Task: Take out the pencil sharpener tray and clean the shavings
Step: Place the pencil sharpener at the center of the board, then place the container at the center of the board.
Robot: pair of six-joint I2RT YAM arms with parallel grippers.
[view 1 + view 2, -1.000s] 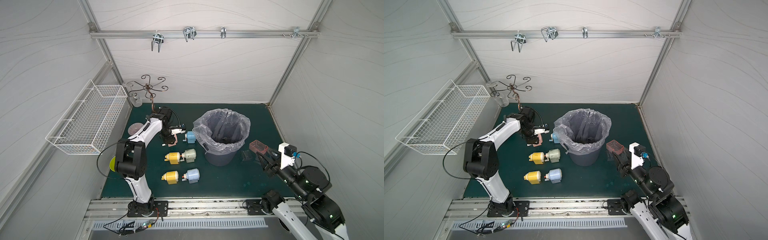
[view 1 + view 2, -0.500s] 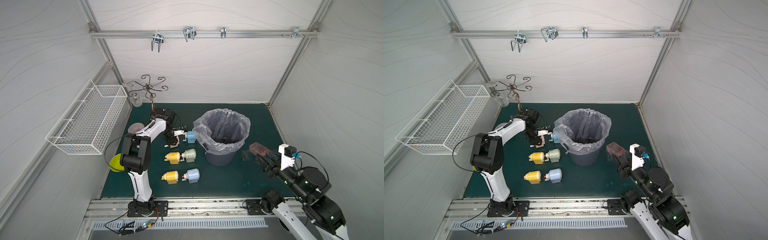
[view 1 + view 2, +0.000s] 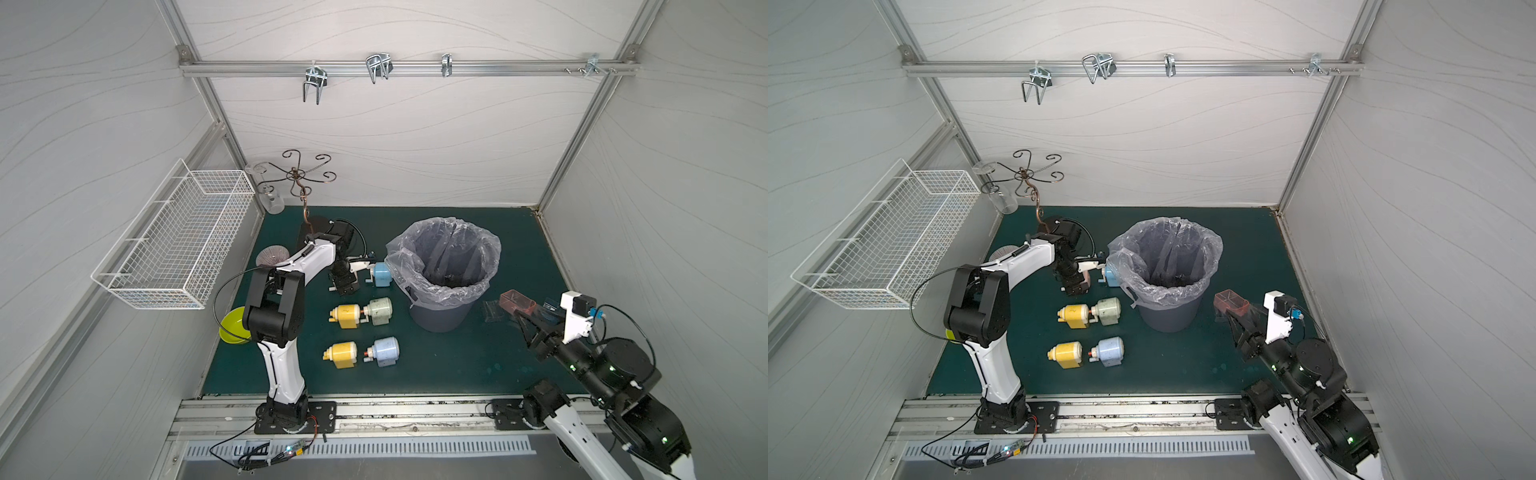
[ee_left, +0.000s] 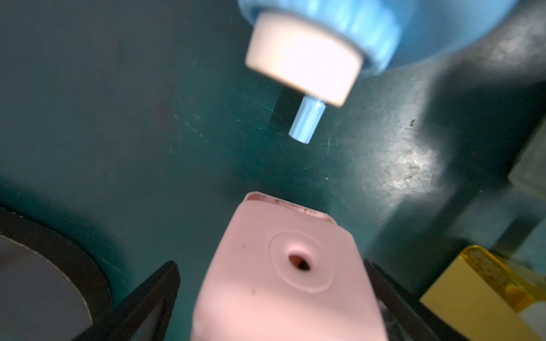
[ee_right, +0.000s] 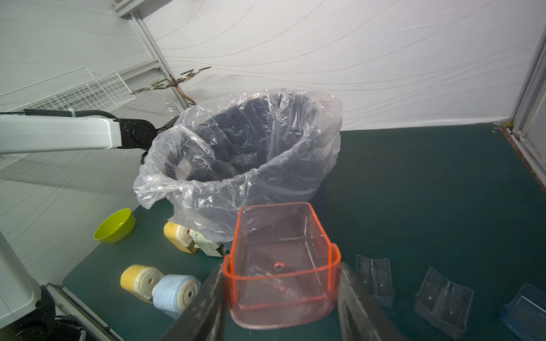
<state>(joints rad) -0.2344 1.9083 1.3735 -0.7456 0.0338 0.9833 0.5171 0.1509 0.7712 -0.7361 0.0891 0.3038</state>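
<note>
A pink pencil sharpener lies on the green mat, left of the bin, with its round hole facing the wrist camera. My left gripper stands open around it, with a gap showing at one finger. My right gripper is shut on a clear orange-red tray, held upright above the mat right of the bin. The tray looks nearly empty, with only faint smears. Dark shavings lie at the bottom of the lined bin.
A blue sharpener sits between the pink one and the bin. Several yellow, green and blue sharpeners lie in front. Three empty trays rest on the mat near the right gripper. A green bowl sits at the left edge.
My left gripper has opened around the pink sharpener, and the left arm's elbow has swung forward. The right gripper still holds the tray in about the same place.
</note>
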